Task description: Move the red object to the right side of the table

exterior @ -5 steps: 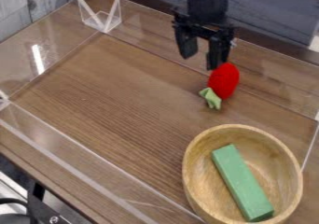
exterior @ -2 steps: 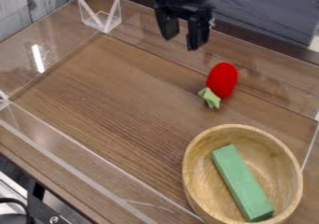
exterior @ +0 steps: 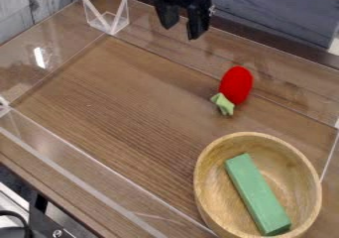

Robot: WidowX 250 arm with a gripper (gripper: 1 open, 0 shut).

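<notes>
Red and matte, the strawberry-shaped toy [exterior: 236, 84] lies on the right part of the wood-grain tabletop [exterior: 126, 98] in your camera view, its light green leafy end [exterior: 223, 104] pointing toward the bottom of the picture. You have the black gripper [exterior: 183, 26] near the top edge, its two fingers spread apart and released, with nothing between them. It is up and to the left of the toy in the picture, apart from it.

Below the toy, toward the lower right corner, you can see the round wooden bowl [exterior: 213, 164], well apart from the strawberry. Inside that bowl rests a green rectangular block [exterior: 257, 193], lying at a slant, its upper end to the left of its lower end.

At the upper left, you have a small clear acrylic piece [exterior: 107, 17] with angled sides, to the left of the gripper. Clear acrylic walls edge the tabletop, and one [exterior: 47, 153] runs down the left side toward the bottom. Past it, in the lower left corner, you can make out black cables [exterior: 16, 215]; what they connect to, you cannot tell.
</notes>
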